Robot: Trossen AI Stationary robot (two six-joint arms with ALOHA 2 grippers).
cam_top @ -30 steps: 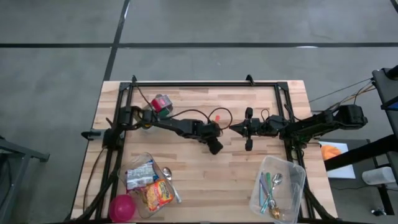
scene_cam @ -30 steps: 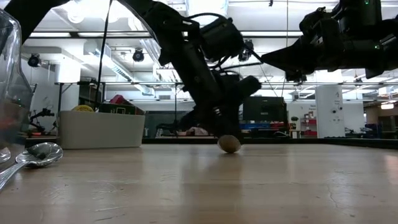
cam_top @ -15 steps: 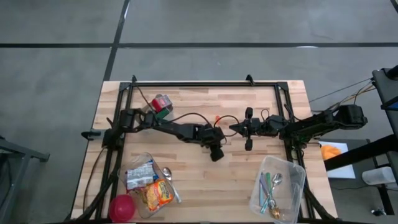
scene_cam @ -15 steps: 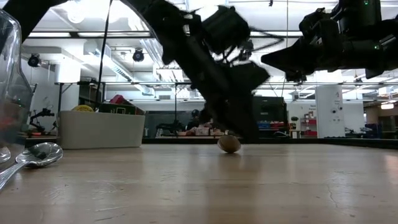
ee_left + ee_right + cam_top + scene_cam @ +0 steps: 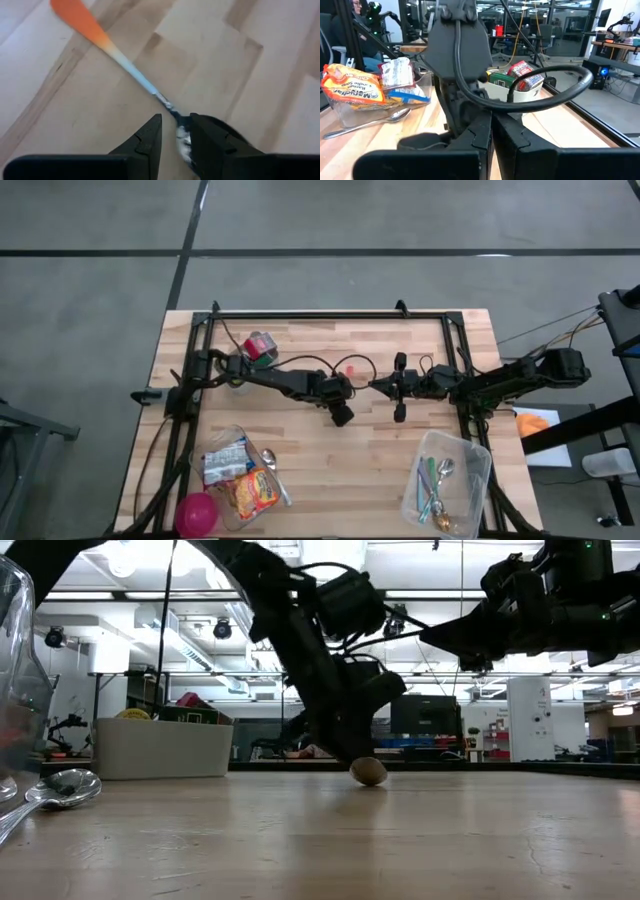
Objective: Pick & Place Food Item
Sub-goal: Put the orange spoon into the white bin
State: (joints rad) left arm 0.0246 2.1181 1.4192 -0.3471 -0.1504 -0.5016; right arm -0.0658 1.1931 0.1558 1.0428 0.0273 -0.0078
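The left gripper is at mid-table, tips down at the wood. Its fingers stand a narrow gap apart, closed on the neck of one spoon. The spoon's bowl lies between the fingers and its orange handle reaches out across the table. Just beside it, the right gripper waits with its fingers pressed together, holding nothing. The food is well apart, at the left arm's near corner. There, two packets lie in one clear tub, with one metal spoon and one pink bowl. One bin of cutlery and one white bin with a red and a green package complete the count.
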